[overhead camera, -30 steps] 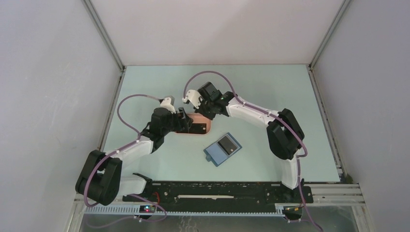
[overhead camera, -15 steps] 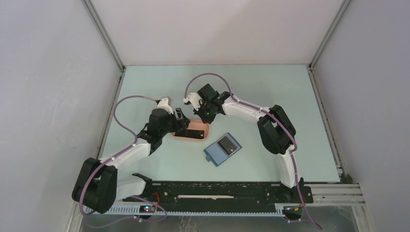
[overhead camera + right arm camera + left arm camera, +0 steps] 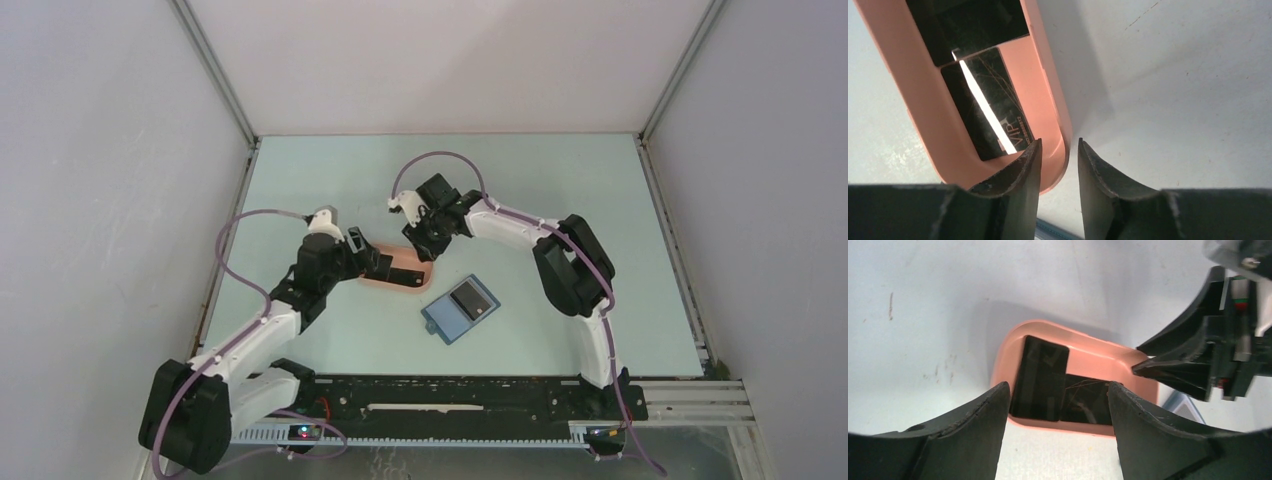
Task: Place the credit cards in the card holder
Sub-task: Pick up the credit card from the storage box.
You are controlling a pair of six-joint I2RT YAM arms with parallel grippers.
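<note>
Table (image 3: pixel 560 200): pale green, bearing everything.
Pink tray (image 3: pixel 1098 352): holds 2 black cards (image 3: pixel 1040 377) lying flat, edges meeting.
Blue wallet (image 3: pixel 460 308): flat on the table near the tray, not touching it, a black card on it.
Left gripper (image 3: pixel 1058 390): fingers wide apart above the cards, gripping nothing.
Right gripper (image 3: pixel 1059 147): fingers narrowly apart, straddling the tray's end rim, 1 inside, 1 outside.

Seen from above, my left gripper (image 3: pixel 383 265) and right gripper (image 3: pixel 425 245) cover only part of the pink oval plastic tray (image 3: pixel 397 284), and the black cards in it can be made out. Beyond my right fingers (image 3: pixel 1013 190), the farther glossy black card (image 3: pixel 968 25) runs off the top edge. The blue folding wallet (image 3: pixel 1050 234) is only a sliver between them.
</note>
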